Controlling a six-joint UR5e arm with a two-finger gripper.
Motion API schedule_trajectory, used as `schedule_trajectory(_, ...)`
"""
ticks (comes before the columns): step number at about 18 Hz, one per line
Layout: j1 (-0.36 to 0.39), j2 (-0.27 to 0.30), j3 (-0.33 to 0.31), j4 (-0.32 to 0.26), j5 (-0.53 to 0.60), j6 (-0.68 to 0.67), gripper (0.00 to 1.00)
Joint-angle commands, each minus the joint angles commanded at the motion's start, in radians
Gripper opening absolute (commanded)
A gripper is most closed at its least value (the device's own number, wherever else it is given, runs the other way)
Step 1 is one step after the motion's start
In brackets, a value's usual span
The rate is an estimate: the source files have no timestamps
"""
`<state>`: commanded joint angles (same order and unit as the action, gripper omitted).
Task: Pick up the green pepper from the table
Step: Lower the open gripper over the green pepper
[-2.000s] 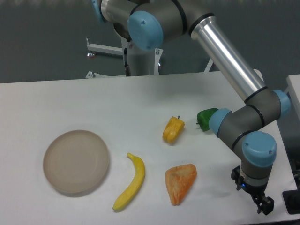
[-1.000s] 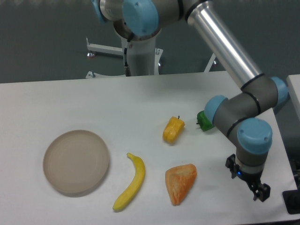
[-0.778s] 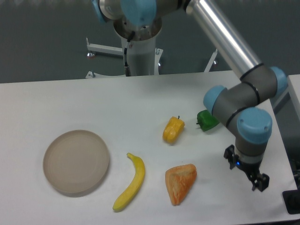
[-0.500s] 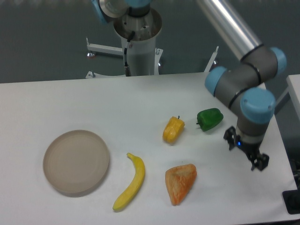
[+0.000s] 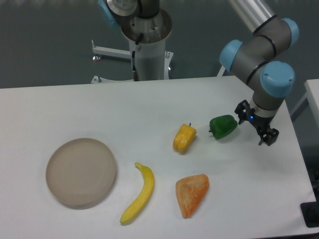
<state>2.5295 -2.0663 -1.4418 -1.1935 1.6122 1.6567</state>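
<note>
Gripper (image 5: 255,125) empty, fingers spread, just right of pepper (image 5: 223,126) on table (image 5: 99,114). Best: centre over the pepper, drop straight, straddle its lumpy body, avoid the stem.

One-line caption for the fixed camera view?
Open gripper hangs just right of the green pepper on the white table, not touching it.

round beige plate (image 5: 81,172) at left, nothing on it. banana (image 5: 139,194) just right of the plate, apart from it. yellow pepper (image 5: 184,138) up and right of the banana. orange wedge-shaped piece (image 5: 191,194) below that pepper.
</note>
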Motion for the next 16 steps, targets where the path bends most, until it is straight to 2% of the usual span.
schedule_trajectory(5, -0.003, 0.012, -0.041, 0.003, -0.009, 0.000, 1.00)
schedule_trajectory(16, -0.017, 0.026, -0.081, 0.003, -0.022, 0.000, 1.00)
